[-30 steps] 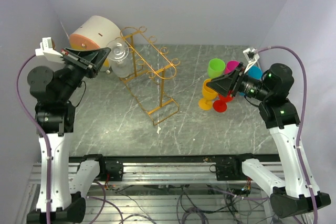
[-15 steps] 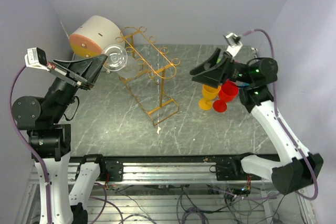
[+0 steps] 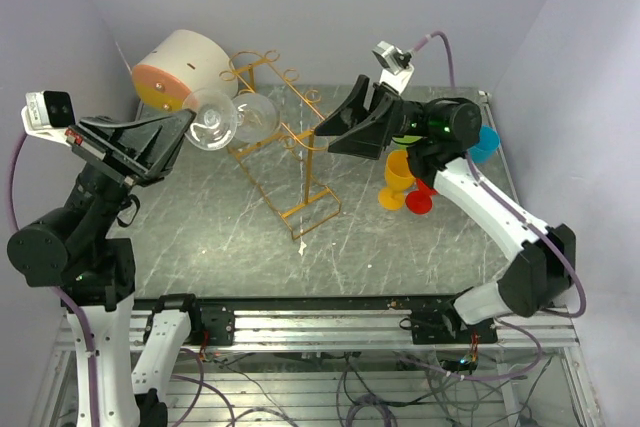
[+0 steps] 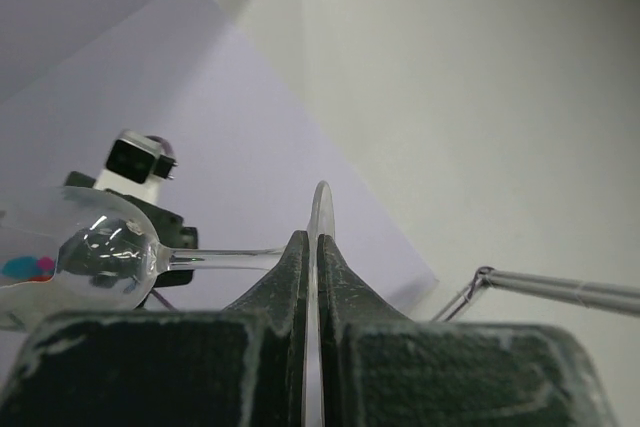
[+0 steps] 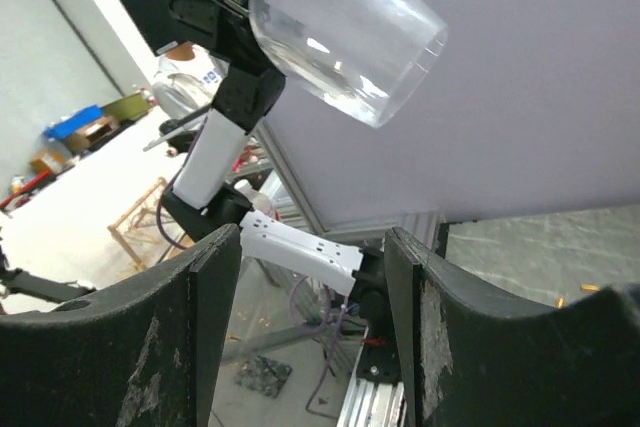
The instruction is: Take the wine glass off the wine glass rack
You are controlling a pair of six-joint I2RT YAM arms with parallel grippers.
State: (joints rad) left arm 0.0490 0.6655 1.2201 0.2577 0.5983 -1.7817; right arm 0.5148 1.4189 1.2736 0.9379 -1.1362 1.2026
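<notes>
The left tool (image 4: 312, 282) is clamped tight on the foot of the wine glass (image 3: 252, 115), holding it sideways in the air by the left end of the wine glass rack (image 3: 302, 187). The right tool (image 5: 310, 247) gapes wide, empty.

No legible txt, labels, brands, nos. or signs in any view. Closest thing: right wrist view, left-centre of frame, a pale background object w/ blue marks (image 5: 193, 82), but too blurred to read.
</notes>
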